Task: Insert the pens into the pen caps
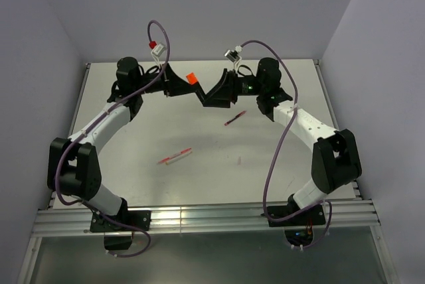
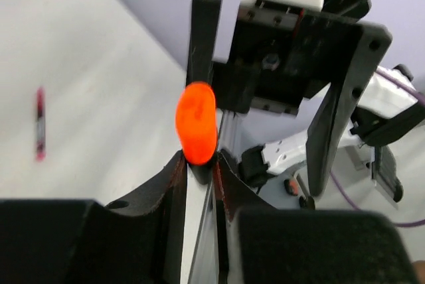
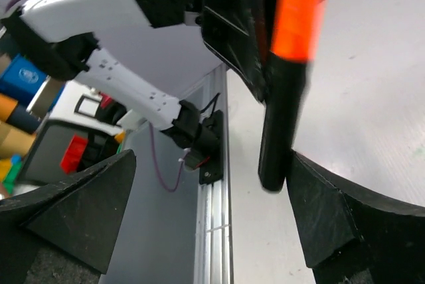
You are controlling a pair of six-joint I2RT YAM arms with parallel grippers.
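My left gripper (image 1: 188, 87) is shut on the stubby black marker (image 1: 197, 91) near its orange end (image 1: 192, 78), and holds it above the far middle of the table. In the left wrist view the orange end (image 2: 196, 123) sticks out at my left gripper's (image 2: 199, 161) tips. In the right wrist view the marker (image 3: 279, 118) hangs orange end (image 3: 295, 15) up, its black end beside one finger (image 3: 332, 217). My right gripper (image 1: 207, 98) (image 3: 211, 158) is wide open around the marker. A thin dark-red pen (image 1: 235, 118) and a red and white pen (image 1: 174, 157) lie on the table.
A tiny red piece (image 1: 239, 160) lies right of the red and white pen; I cannot tell what it is. A thin red pen (image 2: 40, 123) shows on the table in the left wrist view. The grey table (image 1: 133, 138) has rails at its edges and walls behind.
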